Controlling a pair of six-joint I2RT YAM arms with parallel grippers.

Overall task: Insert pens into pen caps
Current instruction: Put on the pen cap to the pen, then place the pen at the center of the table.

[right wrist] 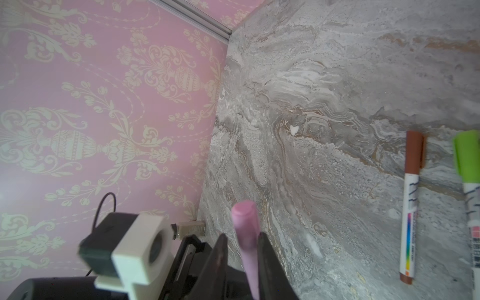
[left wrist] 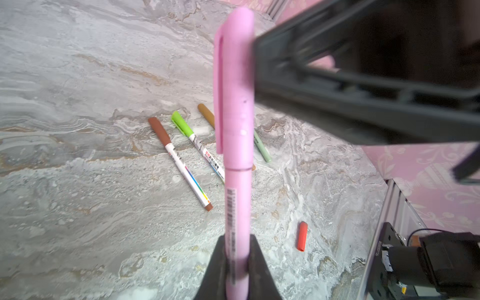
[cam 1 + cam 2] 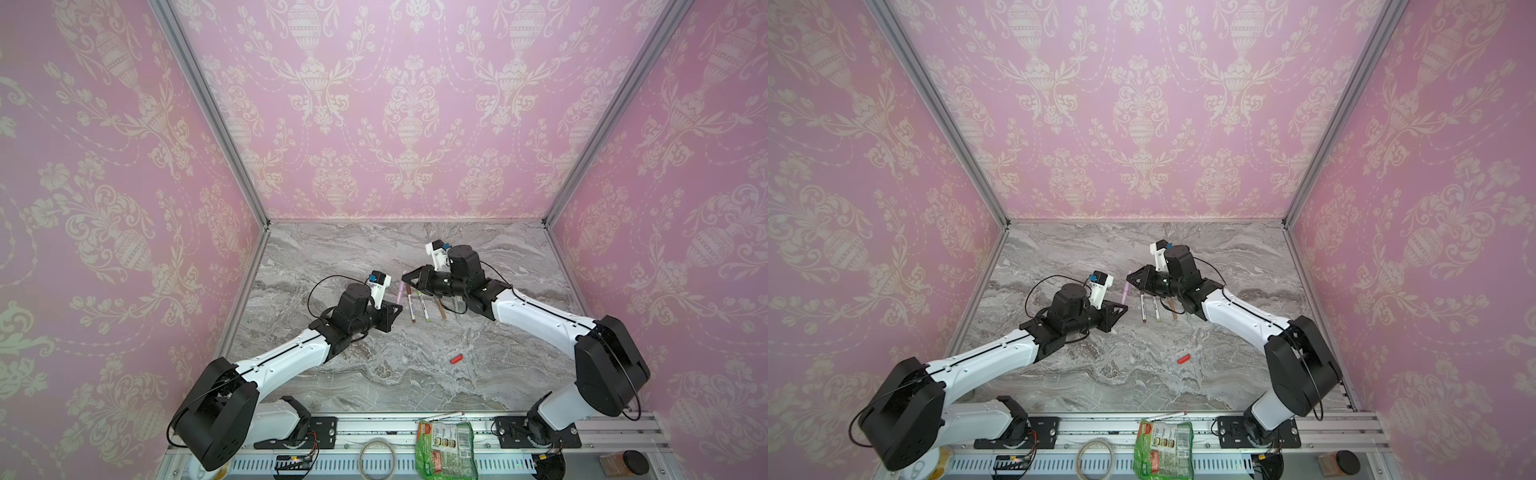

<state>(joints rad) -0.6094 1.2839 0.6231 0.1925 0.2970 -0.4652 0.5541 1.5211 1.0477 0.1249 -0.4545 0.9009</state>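
Note:
My left gripper [image 3: 399,308] [image 2: 237,239] is shut on the barrel of a pink pen [image 3: 402,287] [image 2: 237,197], which points up and away from the table. A pink cap [image 2: 235,78] [image 1: 245,228] sits on the pen's tip. My right gripper [image 3: 405,277] [image 1: 242,236] stands around that cap, slightly open, with a gap beside one finger. A brown-capped white pen [image 2: 179,161], a green-capped white pen [image 2: 197,145], a tan-brown pen [image 2: 206,114] and a pale green pen [image 2: 262,148] lie side by side below. A red cap [image 3: 456,358] [image 2: 301,235] lies alone nearer the front.
One white pen [image 3: 442,416] rests on the front rail. A green packet [image 3: 446,451], a tape ring [image 3: 377,457] and a brown jar [image 3: 625,462] sit below the rail. Pink walls close in the marble table [image 3: 374,374] on three sides.

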